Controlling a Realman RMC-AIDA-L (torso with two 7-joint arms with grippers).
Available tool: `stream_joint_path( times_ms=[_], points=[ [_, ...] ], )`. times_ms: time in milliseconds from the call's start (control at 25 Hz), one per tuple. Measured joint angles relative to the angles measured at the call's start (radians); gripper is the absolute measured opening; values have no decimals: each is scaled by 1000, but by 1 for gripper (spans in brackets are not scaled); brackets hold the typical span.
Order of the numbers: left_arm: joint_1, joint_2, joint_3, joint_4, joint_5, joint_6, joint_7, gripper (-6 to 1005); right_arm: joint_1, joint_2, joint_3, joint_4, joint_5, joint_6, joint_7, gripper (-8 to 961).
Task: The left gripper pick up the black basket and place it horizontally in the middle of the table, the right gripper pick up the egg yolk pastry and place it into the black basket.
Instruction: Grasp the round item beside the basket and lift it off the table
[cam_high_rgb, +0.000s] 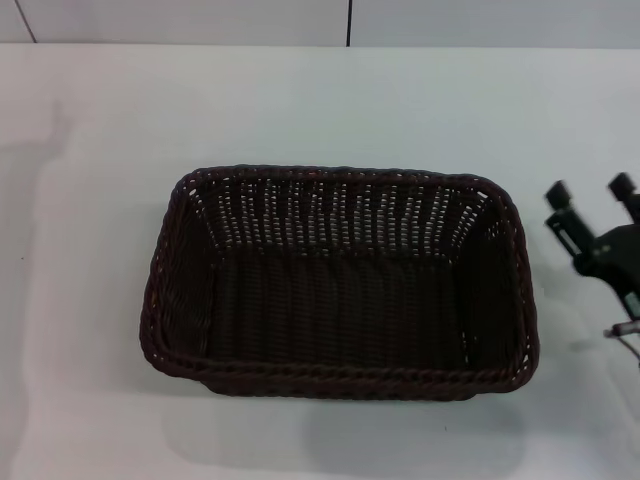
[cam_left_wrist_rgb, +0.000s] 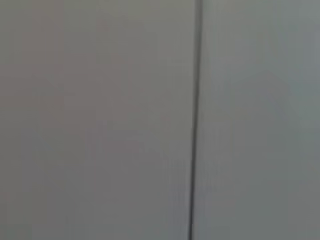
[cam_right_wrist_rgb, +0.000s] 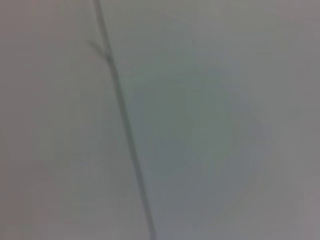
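The black basket (cam_high_rgb: 345, 383) lies lengthwise across the middle of the white table (cam_high_rgb: 300, 100), upright, with nothing showing inside it. My right gripper (cam_high_rgb: 590, 197) is at the right edge of the head view, just right of the basket and apart from it, its two fingers spread with nothing between them. The left gripper is out of view. The egg yolk pastry is not visible in any view. Both wrist views show only a plain grey surface crossed by a thin dark line.
A pale wall with a dark vertical seam (cam_high_rgb: 349, 22) runs along the table's far edge. Bare white tabletop surrounds the basket on its left, far and near sides.
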Motion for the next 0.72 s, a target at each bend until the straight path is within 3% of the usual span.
stream_joint_path(
  times_ms=[160,720],
  points=[
    [-11,-5,-24,102,5,10,-21,838,14,0,-58,13,0,33,0,769],
    [-6,-5,-16,107,15,-1,6,838,51,-1,-118,31,-1,171,4,765]
  ],
)
